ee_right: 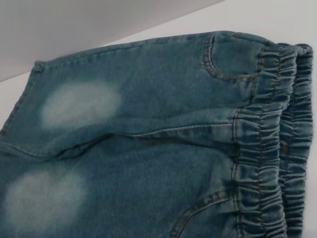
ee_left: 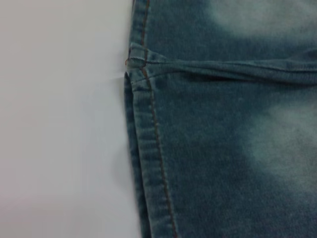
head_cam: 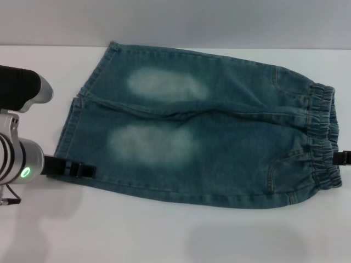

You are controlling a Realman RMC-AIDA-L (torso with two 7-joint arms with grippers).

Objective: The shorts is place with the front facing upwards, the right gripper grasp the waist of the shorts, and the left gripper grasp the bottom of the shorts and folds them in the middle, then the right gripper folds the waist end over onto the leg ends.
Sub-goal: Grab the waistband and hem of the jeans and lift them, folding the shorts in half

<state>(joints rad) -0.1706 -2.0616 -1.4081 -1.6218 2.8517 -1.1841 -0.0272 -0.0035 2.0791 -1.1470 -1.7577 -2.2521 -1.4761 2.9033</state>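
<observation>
Currently, the shorts (head_cam: pixel 203 142) are laid flat and front-up on the white table (head_cam: pixel 164 235), with the waistband (head_cam: pixel 323 142) at the right and the 2 leg hems (head_cam: pixel 68 131) at the left. No fold has been made yet.

Left gripper (head_cam: pixel 74 169): seen at the near-left hem, its dark tip touching or just over the hem edge. Whether its fingers are wide, narrow, or closed on cloth cannot be told. In the left wrist view the hem (ee_left: pixel 148 148) and the crotch seam (ee_left: pixel 223 69) are seen from close above; no fingers are shown.

Right gripper (head_cam: pixel 343 158): only a dark tip is seen at the right edge, against the near part of the waistband. Its opening cannot be told either. In the right wrist view the elastic waistband (ee_right: pixel 262 148) and a pocket seam (ee_right: pixel 213 54) are shown.

Step in hand is judged to be the 2 near-edge grasps ahead of the lengthwise fold.

Notes for doing it well:
- Both denim layers should be caught at each end, not the top layer alone.
- The 2 ends should be lifted together and carried toward the far edge at an even rate, so the crease falls along the crotch seam.
- The gathered elastic may slip; a deep bite is advised.
- Near and far edges should be matched before release.
</observation>
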